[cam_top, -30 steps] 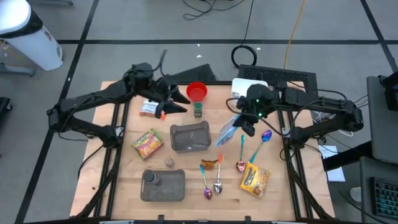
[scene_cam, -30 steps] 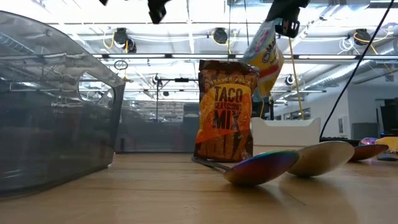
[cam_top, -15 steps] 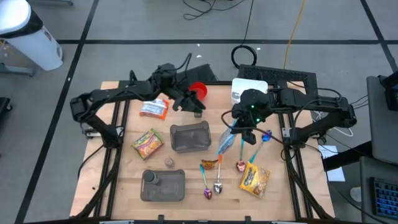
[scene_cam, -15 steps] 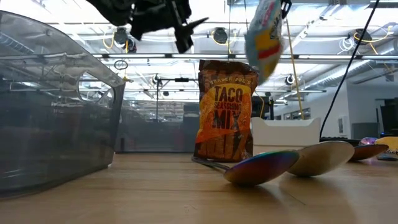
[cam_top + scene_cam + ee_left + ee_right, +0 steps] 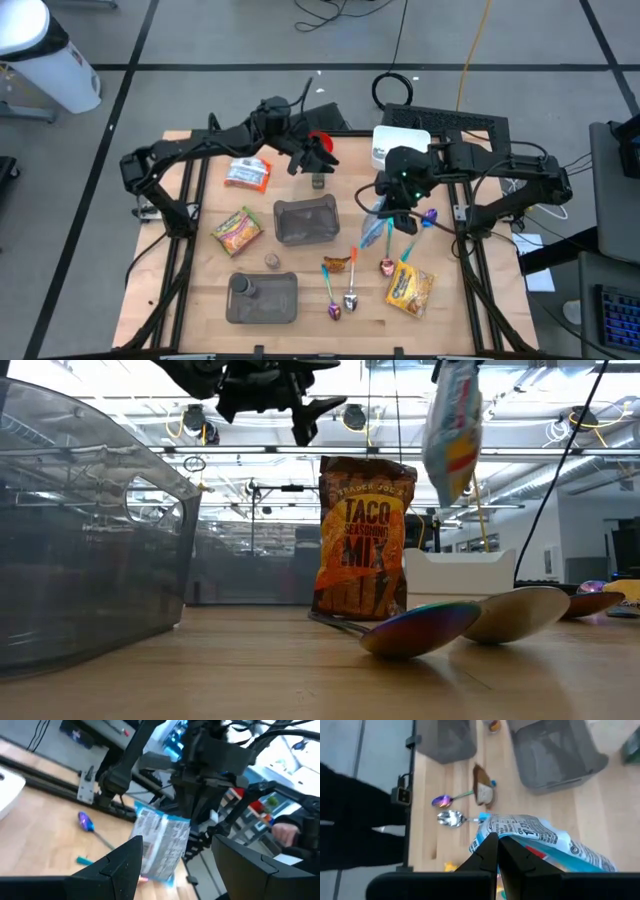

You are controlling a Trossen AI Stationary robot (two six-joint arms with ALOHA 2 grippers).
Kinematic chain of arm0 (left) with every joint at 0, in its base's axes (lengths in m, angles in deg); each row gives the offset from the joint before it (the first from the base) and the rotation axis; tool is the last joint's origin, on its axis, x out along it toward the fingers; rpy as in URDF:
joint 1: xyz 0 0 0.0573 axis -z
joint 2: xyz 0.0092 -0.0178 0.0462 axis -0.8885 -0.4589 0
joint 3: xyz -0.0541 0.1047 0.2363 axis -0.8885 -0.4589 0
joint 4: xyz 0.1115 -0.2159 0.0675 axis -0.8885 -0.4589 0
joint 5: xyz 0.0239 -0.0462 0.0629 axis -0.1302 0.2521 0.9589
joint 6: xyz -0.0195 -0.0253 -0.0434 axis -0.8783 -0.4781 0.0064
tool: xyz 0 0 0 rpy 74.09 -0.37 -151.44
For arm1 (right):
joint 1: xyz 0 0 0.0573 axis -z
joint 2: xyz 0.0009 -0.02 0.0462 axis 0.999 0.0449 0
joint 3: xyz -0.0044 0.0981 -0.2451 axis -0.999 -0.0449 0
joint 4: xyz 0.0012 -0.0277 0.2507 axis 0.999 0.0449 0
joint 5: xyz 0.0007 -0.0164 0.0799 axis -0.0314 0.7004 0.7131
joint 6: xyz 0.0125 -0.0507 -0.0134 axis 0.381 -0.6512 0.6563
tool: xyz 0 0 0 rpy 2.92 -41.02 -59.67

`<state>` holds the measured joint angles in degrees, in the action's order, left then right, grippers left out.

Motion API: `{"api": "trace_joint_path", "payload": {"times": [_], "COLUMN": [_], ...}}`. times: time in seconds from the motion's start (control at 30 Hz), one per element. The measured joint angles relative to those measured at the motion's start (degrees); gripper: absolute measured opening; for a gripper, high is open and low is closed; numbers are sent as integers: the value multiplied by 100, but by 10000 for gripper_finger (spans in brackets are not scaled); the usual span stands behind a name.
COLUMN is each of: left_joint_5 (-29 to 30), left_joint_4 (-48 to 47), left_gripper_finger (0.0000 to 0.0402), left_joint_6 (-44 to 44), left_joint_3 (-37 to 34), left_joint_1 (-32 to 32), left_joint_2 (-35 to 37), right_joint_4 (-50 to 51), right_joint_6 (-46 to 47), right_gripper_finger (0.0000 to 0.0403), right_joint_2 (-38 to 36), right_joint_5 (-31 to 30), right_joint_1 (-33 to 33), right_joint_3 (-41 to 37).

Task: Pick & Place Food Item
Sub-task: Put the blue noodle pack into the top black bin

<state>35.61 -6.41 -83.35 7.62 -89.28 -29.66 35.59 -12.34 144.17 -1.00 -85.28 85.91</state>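
Right gripper (image 5: 392, 208) pinches snack bag (image 5: 377, 230); left gripper (image 5: 322, 156) spread; grey bin (image 5: 306, 222) empty.

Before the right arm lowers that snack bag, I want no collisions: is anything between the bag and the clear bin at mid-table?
Nothing visible blocks it. The right gripper, fingers shut on the snack bag, holds it in the air just right of the clear bin. The left gripper hovers open behind the bin, above the green jar, off that path.

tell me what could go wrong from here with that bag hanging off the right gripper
The right gripper, shut, pinches only the top edge of the blue snack bag, so it might slip or swing. It hangs above the spoons, not the clear bin. The open left gripper hovers nearby; the arms could collide.
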Motion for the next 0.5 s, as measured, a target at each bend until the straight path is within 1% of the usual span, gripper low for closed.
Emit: {"api": "trace_joint_path", "payload": {"times": [0.1,0.17,0.3,0.4,0.5], "left_joint_5": [-19,125,722,1286,1837], "left_joint_4": [-556,-804,-1405,-2226,-3171], "left_gripper_finger": [243,243,243,243,243], "left_joint_6": [317,633,1663,2765,3893], "left_joint_3": [195,292,586,1000,1492], "left_joint_1": [-17,-6,146,357,643], "left_joint_2": [-1,-1,-3,-3,-5], "right_joint_4": [4,-25,-503,-885,-1004], "right_joint_6": [-109,-139,-18,71,80], "right_gripper_finger": [0,0,0,0,0], "right_joint_2": [0,0,0,0,0], "right_joint_5": [22,28,351,605,739], "right_joint_1": [-146,-224,-244,-268,-342], "right_joint_3": [0,0,0,0,0]}}
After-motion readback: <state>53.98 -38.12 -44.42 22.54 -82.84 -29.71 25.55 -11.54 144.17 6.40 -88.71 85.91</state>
